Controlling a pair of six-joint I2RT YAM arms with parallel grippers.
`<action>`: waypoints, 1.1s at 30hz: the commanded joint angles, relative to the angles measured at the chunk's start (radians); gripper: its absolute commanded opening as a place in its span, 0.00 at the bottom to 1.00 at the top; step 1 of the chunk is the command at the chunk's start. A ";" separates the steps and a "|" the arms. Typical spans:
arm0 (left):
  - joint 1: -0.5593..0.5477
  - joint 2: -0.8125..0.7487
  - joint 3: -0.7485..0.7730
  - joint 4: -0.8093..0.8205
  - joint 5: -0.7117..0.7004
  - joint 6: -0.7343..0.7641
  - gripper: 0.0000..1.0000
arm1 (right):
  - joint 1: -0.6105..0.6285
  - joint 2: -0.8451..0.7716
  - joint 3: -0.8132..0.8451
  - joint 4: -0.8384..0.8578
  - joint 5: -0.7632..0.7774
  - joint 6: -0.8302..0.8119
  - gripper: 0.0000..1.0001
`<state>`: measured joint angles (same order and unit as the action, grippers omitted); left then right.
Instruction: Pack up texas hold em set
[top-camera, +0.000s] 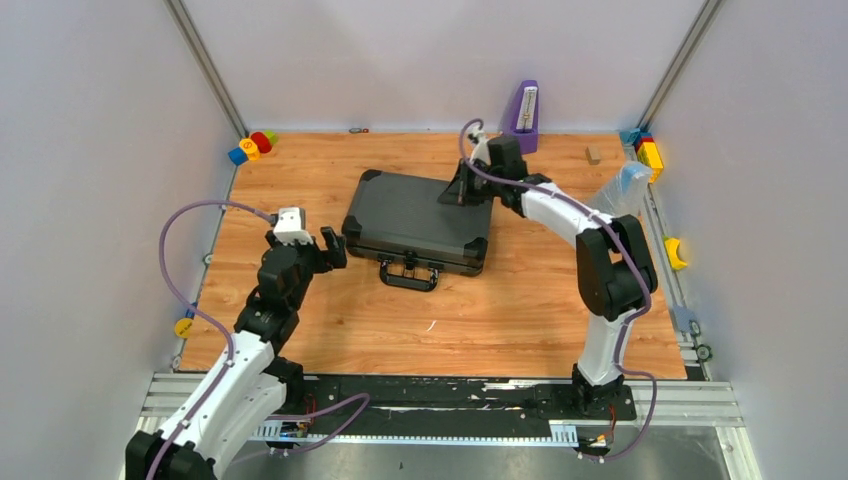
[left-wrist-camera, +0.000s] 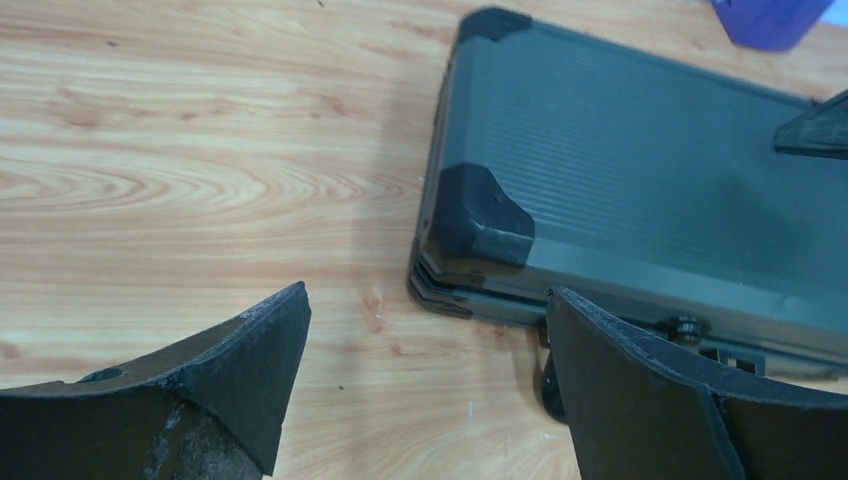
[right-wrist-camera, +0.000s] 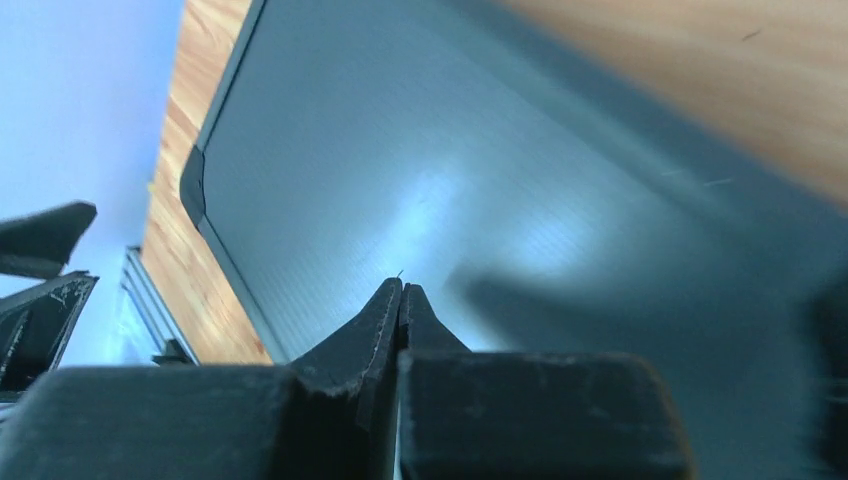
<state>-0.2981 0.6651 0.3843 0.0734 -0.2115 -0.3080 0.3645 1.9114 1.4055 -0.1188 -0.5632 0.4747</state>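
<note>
The black hard case lies closed and flat in the middle of the table, its handle toward the arms. Chips, cards, triangle and dice are out of view. My right gripper is shut and empty, its tip on or just above the lid near the case's far right corner; the right wrist view shows its joined fingertips over the ribbed lid. My left gripper is open and empty, just left of the case's near left corner.
A purple upright metronome-like object stands behind the case. Bright toy blocks sit at the far left corner and far right edge. A small wooden block and a clear bag lie at the right.
</note>
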 joint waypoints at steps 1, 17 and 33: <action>0.005 0.080 0.027 0.064 0.155 0.017 0.94 | 0.122 -0.052 -0.025 -0.151 0.255 -0.084 0.00; -0.049 0.228 0.013 0.104 0.597 -0.255 0.46 | 0.251 0.032 -0.057 -0.365 0.451 -0.126 0.00; -0.105 0.263 -0.048 0.033 0.294 -0.316 0.44 | 0.287 -0.105 -0.203 -0.317 0.516 -0.093 0.05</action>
<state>-0.4179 0.9714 0.3683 0.1310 0.1944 -0.5938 0.6449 1.7714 1.2667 -0.2363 -0.0917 0.3908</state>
